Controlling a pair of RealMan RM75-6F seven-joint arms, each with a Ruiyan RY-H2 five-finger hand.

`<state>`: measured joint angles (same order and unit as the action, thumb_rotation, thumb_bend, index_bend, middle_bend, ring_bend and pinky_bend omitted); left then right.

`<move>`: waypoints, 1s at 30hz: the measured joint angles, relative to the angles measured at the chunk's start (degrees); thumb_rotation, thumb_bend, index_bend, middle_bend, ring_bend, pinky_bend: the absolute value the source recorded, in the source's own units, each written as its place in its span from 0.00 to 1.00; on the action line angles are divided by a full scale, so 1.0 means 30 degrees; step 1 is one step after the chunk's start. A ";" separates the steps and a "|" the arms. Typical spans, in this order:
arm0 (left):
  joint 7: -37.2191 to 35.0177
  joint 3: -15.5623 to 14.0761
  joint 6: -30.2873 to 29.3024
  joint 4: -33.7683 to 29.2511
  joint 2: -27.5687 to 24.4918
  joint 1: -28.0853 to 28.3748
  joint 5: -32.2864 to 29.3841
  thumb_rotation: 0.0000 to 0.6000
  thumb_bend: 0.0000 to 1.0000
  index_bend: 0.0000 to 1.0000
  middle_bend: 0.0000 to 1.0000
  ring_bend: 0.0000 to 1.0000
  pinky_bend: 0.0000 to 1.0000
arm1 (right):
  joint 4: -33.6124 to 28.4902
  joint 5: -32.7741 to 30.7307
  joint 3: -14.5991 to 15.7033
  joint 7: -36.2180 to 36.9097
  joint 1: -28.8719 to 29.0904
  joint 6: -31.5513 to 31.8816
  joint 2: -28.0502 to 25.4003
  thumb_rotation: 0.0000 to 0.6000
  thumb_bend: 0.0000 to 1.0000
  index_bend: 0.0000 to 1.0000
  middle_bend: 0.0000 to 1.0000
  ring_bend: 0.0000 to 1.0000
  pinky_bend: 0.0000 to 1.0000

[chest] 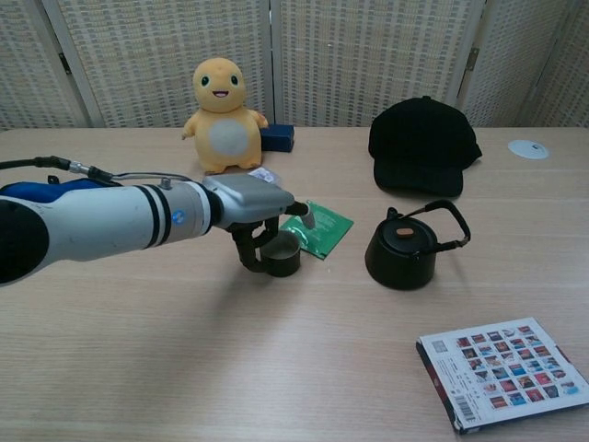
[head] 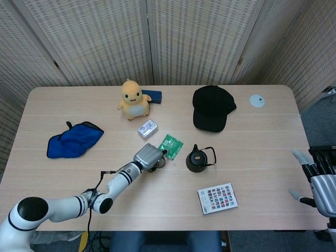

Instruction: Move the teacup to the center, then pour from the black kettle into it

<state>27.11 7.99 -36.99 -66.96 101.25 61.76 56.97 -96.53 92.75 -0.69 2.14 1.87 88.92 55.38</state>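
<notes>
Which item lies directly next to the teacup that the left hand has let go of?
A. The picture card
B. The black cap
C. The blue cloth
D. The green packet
D. In the chest view the left hand has let go of the teacup right by the edge of the green packet, with the black kettle further to the right.

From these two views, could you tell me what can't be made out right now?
- Teacup: the left hand covers it in the head view; the chest view leaves its contents uncertain.
- Right hand: cut off by the head view's edge, absent from the chest view.
- Black kettle: lidded, contents hidden.
- Booklet print: too small.
</notes>
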 measured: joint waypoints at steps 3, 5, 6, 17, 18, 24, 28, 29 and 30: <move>0.0106 -0.0092 -0.0320 -0.0535 -0.0328 -0.0114 -0.0040 1.00 0.30 0.11 0.75 0.88 0.89 | -0.0021 0.0015 -0.0012 -0.0038 -0.0010 0.0021 0.0006 1.00 0.06 0.04 0.17 0.00 0.00; 0.0139 -0.0125 -0.0587 -0.0949 -0.0580 -0.0224 -0.0036 1.00 0.29 0.11 0.73 0.86 0.89 | -0.0034 0.0018 -0.0033 -0.0039 -0.0005 0.0029 0.0003 1.00 0.06 0.04 0.17 0.00 0.00; 0.0132 -0.0135 -0.0824 -0.1284 -0.0784 -0.0330 -0.0021 1.00 0.29 0.11 0.72 0.84 0.89 | -0.0039 0.0022 -0.0042 -0.0029 0.0000 0.0031 -0.0005 1.00 0.06 0.04 0.17 0.00 0.00; 0.0080 -0.0208 -0.4844 -0.5513 -0.4029 -0.2537 0.0030 1.00 0.29 0.13 0.49 0.58 0.85 | -0.0171 0.0003 -0.0090 -0.0028 0.0268 -0.0482 -0.0144 1.00 0.06 0.05 0.17 0.00 0.00; 0.0128 -0.0265 -0.5444 -0.6026 -0.4402 -0.2904 0.0030 1.00 0.29 0.14 0.47 0.57 0.84 | -0.0215 -0.0004 -0.0082 -0.0036 0.0324 -0.0615 -0.0175 1.00 0.06 0.05 0.18 0.00 0.00; 0.0237 -0.0867 -0.8458 -0.8307 -0.6407 -0.5120 0.0369 1.00 0.29 0.16 0.37 0.47 0.66 | -0.0489 0.0143 -0.0067 -0.0179 0.0784 -0.1274 -0.0367 1.00 0.06 0.08 0.19 0.02 0.03; 0.0002 -0.1296 -1.0115 -0.9370 -0.7674 -0.6590 0.0866 1.00 0.28 0.16 0.35 0.44 0.62 | -0.0544 0.0104 -0.0055 -0.0179 0.1011 -0.1737 -0.0443 1.00 0.07 0.11 0.20 0.06 0.12; -0.0119 -0.1403 -1.0481 -0.9583 -0.7952 -0.6933 0.1014 1.00 0.28 0.16 0.35 0.43 0.61 | -0.0556 0.0085 -0.0043 -0.0186 0.1103 -0.1931 -0.0466 1.00 0.08 0.11 0.21 0.06 0.13; -0.0268 -0.1558 -1.0992 -0.9837 -0.8294 -0.7398 0.1288 1.00 0.28 0.16 0.35 0.43 0.60 | -0.0566 0.0066 -0.0037 -0.0205 0.1180 -0.2083 -0.0477 1.00 0.08 0.12 0.21 0.06 0.14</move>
<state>26.31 3.31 -69.96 -96.48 76.37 39.56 60.84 -98.22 92.95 -0.80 1.53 5.41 82.67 53.94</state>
